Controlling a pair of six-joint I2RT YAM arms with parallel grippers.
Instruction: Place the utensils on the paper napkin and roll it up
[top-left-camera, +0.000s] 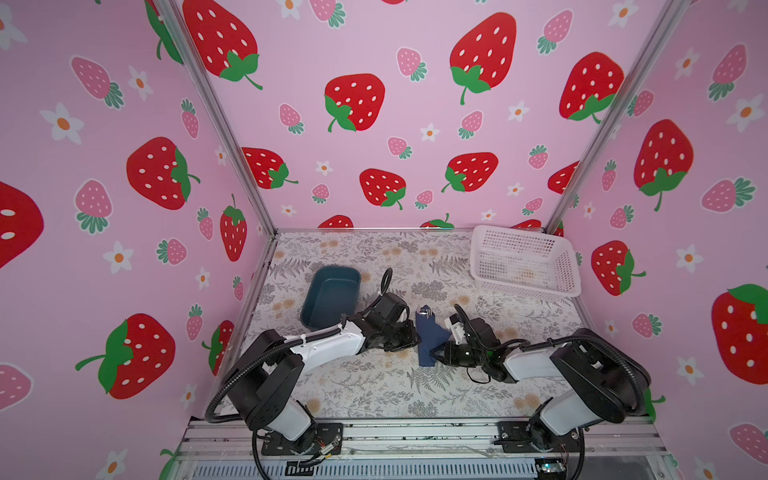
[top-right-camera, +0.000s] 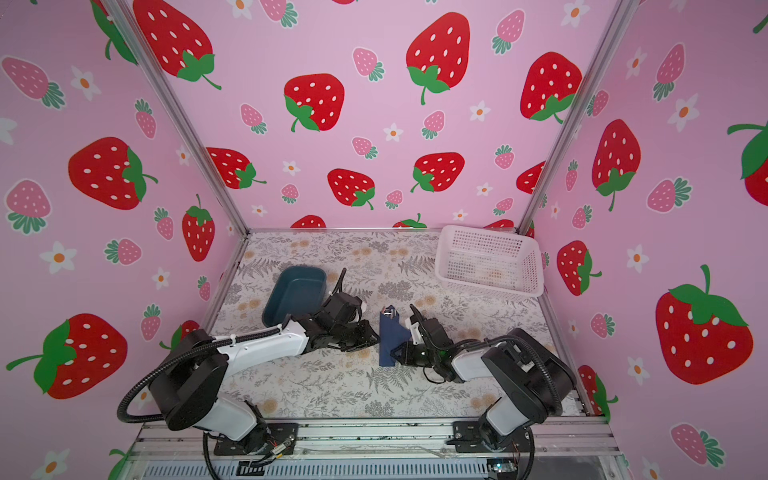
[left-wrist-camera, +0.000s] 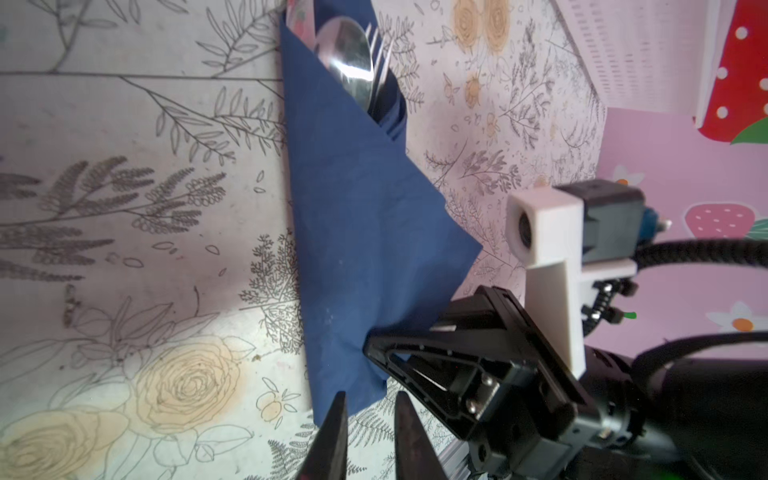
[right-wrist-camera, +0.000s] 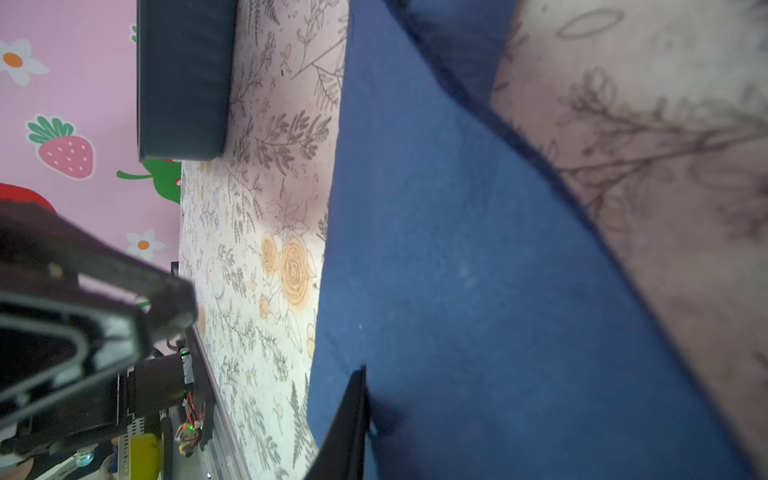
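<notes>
Folded paper napkin holds utensils, between left gripper and right gripper; teal tub left.

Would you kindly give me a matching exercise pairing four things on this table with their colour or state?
Things: 1 paper napkin; 2 utensils; 3 tub; 4 basket.
States: A white, mesh-walled; B dark teal, empty; C navy, folded; D shiny, tucked in a fold.
Pairs: 1-C; 2-D; 3-B; 4-A.

The napkin holds the utensils, tub left, basket right.
</notes>
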